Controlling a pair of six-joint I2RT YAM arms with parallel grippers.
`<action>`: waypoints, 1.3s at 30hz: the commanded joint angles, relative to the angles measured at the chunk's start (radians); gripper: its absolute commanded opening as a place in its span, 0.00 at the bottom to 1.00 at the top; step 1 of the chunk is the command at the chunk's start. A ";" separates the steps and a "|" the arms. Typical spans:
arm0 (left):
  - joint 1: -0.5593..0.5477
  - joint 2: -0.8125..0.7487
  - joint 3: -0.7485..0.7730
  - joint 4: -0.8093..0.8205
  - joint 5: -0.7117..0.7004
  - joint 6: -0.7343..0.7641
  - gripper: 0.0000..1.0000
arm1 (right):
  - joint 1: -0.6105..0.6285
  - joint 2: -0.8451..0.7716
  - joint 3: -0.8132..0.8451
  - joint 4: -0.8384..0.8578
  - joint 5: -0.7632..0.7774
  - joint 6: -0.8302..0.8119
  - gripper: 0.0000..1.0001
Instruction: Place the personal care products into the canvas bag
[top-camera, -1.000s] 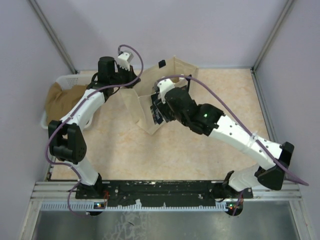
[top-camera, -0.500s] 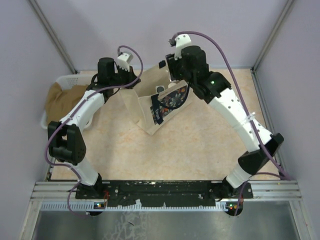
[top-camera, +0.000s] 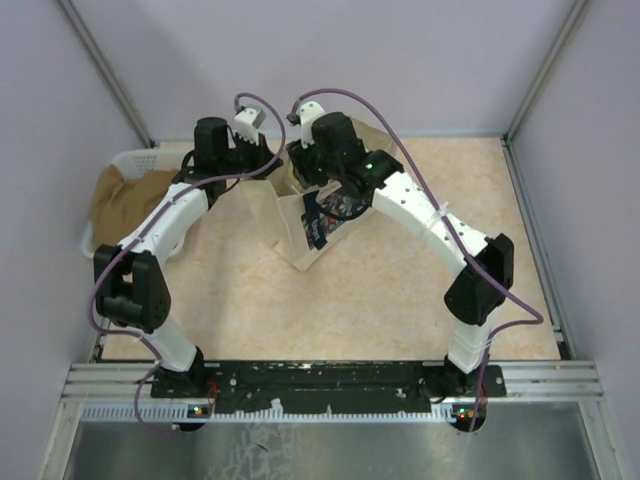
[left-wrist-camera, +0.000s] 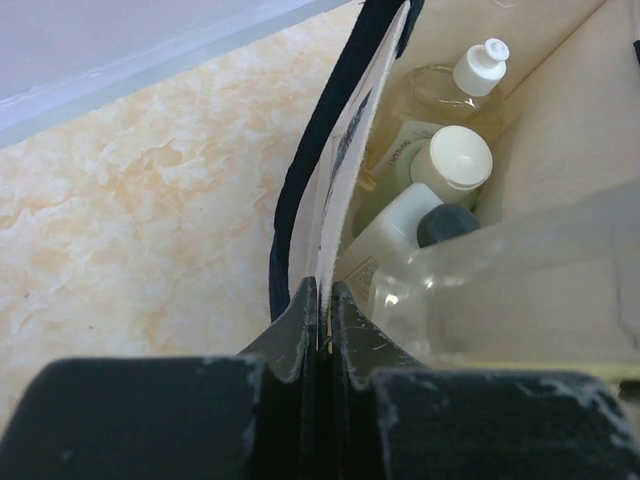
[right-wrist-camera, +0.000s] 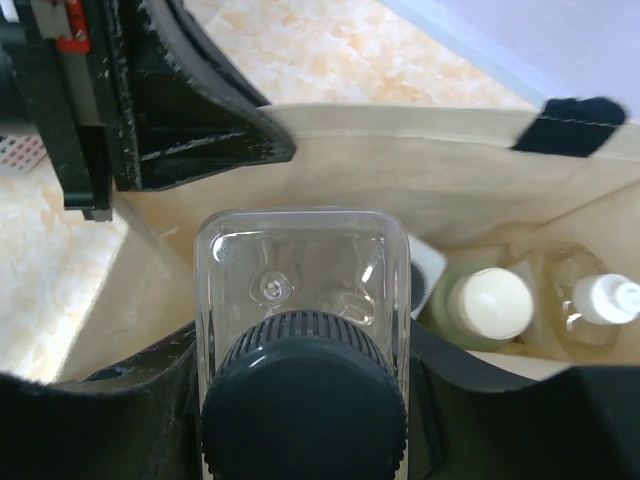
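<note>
The canvas bag (top-camera: 288, 228) stands open at the back middle of the table, its floral panel (top-camera: 330, 212) facing front. My left gripper (left-wrist-camera: 322, 302) is shut on the bag's left rim (left-wrist-camera: 345, 170), beside a dark handle (left-wrist-camera: 300, 190). My right gripper (right-wrist-camera: 300, 360) is shut on the clear square bottle (right-wrist-camera: 300, 270) with a black cap, over the bag's opening. Inside lie the amber bottle (left-wrist-camera: 480, 70), the olive-green bottle (left-wrist-camera: 455, 160) and the white bottle with a dark cap (left-wrist-camera: 440, 225). From above, the right gripper (top-camera: 303, 168) sits close to the left gripper (top-camera: 262, 166).
A white plastic basket (top-camera: 125, 158) with brown cloth (top-camera: 125, 198) stands at the left edge, behind the left arm. Purple walls and metal frame posts close the back and sides. The left gripper's body (right-wrist-camera: 170, 100) is just left of the held bottle.
The right arm, holding the clear bottle, swung from the bag's front right round to the back and then left over the bag's opening. The left arm kept its hold on the rim.
</note>
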 joint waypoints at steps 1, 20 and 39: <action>0.006 -0.061 -0.011 0.056 0.030 -0.009 0.00 | 0.014 -0.074 -0.015 0.219 -0.012 0.021 0.00; 0.006 -0.072 -0.005 0.051 0.036 -0.012 0.00 | -0.029 0.043 -0.071 0.248 -0.005 0.044 0.00; 0.006 -0.080 0.002 0.032 0.022 -0.013 0.00 | -0.064 0.229 0.084 0.103 0.126 -0.009 0.06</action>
